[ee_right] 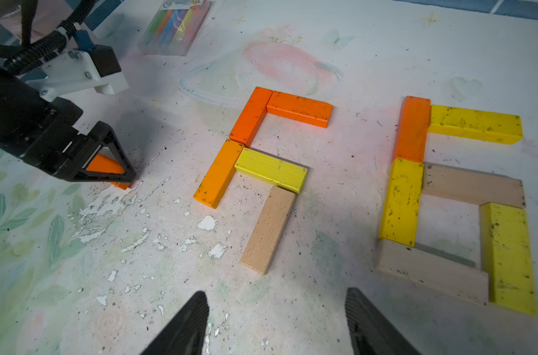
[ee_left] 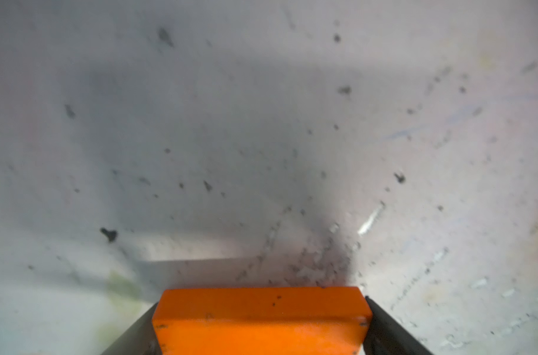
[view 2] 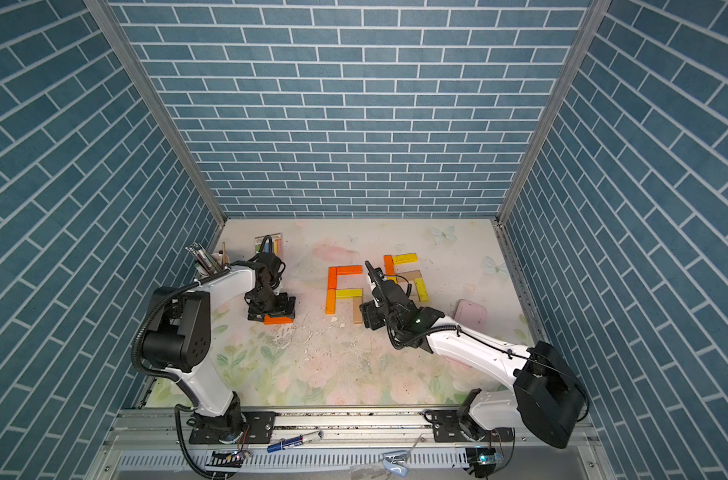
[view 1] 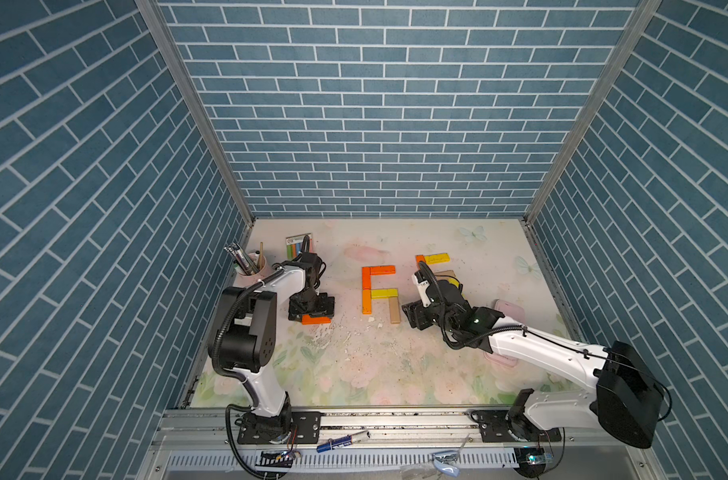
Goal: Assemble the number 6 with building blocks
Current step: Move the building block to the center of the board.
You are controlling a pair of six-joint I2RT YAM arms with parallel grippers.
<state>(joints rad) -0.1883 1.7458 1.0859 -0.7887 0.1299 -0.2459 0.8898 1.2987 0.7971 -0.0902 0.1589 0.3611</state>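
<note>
A loose orange bar (ee_left: 261,322) is pinched end to end between the fingers of the left claw (view 1: 312,315), low at the floral mat (ee_right: 138,276); it is not yet lifted. Well apart from that claw, toward the right claw (ee_right: 276,295), an unfinished 6 (ee_right: 270,170) is laid from 5 bars. Only its bottom bar is missing, and the pinched bar is judged to be meant for that gap. The right claw is spread and empty, just beside the tan bar (ee_right: 267,230) of that figure. Beyond the right claw, away from the left one, a finished 6 (ee_right: 403,199) of 6 bars is laid. A chalk pack (ee_right: 175,27) is seen beyond the left claw, toward the back wall.
</note>
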